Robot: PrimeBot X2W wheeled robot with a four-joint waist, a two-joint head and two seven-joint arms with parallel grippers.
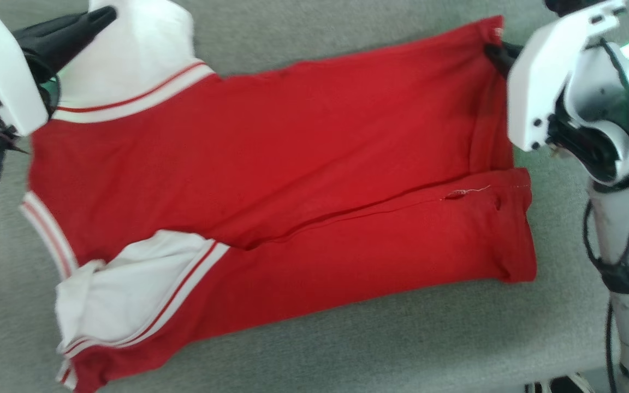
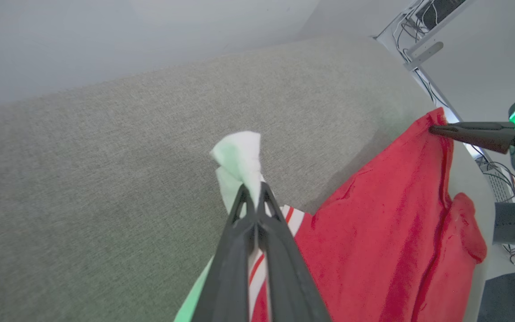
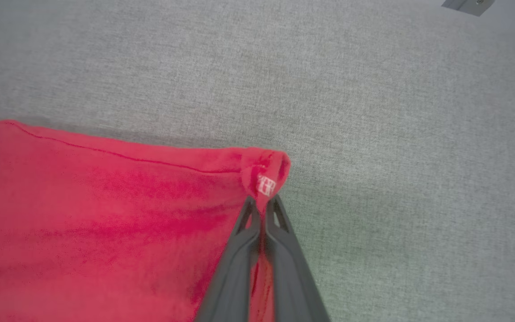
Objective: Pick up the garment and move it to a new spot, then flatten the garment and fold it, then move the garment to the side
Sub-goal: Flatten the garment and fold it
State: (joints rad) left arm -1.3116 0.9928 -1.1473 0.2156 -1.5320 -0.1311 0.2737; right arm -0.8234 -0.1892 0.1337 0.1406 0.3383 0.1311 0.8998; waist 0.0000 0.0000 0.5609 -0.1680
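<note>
Grey surface (image 1: 347, 33), garment (image 1: 292, 164) pinched by left gripper (image 2: 253, 190) and right gripper (image 3: 262, 203), fingertips (image 3: 246, 219) visible.

Small white tag (image 3: 265, 185) on garment (image 3: 83, 214): illegible

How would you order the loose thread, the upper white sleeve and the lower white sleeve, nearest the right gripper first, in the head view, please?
1. Loose thread, right side, below the right gripper.
2. Upper white sleeve, far left, top.
3. Lower white sleeve, far left, bottom.
</note>
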